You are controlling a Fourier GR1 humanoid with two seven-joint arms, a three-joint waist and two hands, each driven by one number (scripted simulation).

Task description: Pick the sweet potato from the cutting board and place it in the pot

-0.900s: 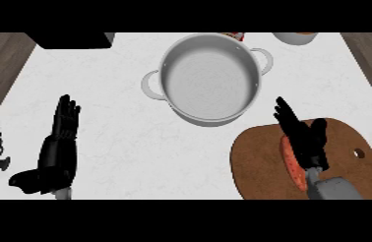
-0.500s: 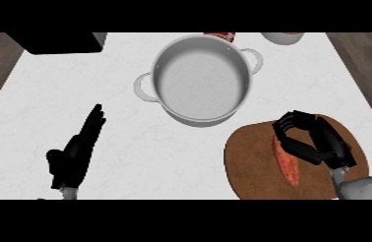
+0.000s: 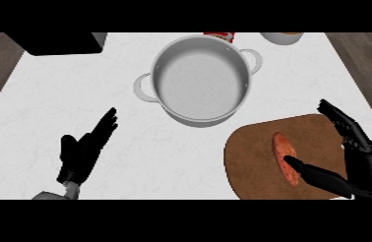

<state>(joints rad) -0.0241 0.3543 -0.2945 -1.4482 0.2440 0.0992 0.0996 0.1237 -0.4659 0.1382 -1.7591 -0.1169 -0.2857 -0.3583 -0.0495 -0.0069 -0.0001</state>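
Sweet potato (image 3: 285, 157) lies on the cutting board (image 3: 254, 152), right of the pot (image 3: 200, 81). Right hand (image 3: 347, 160) is spread around it, thumb tip touching, fingers straight, nothing grasped. Left hand (image 3: 87, 150) rests released at lower left.

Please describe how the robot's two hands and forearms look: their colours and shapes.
Both hands are black, with slim, segmented fingers and a thumb. The left hand joins a grey wrist piece at the view's lower edge. The right hand is equally black; its forearm is out of view. No cables or markings are visible.
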